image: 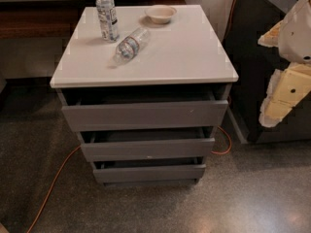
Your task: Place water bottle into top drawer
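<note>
The water bottle [130, 44], small, clear and ribbed with a bluish label band, lies on its side on the cabinet's white top [184, 52], left of centre. The top drawer [146, 114] is the tallest dark grey front. It stands pulled out a little, with a dark gap showing above it. My gripper [278, 89], white and pale yellow, hangs in the air at the far right, beside the cabinet well above top height. It is well apart from the bottle and holds nothing that I can see.
A clear upright bottle with a white cap [107, 13] stands at the back left of the top. A pale bowl [161, 13] sits at the back centre. Two shorter grey drawers [148, 148] lie below. An orange cable [51, 188] runs across the floor. Dark furniture [252, 57] stands to the right.
</note>
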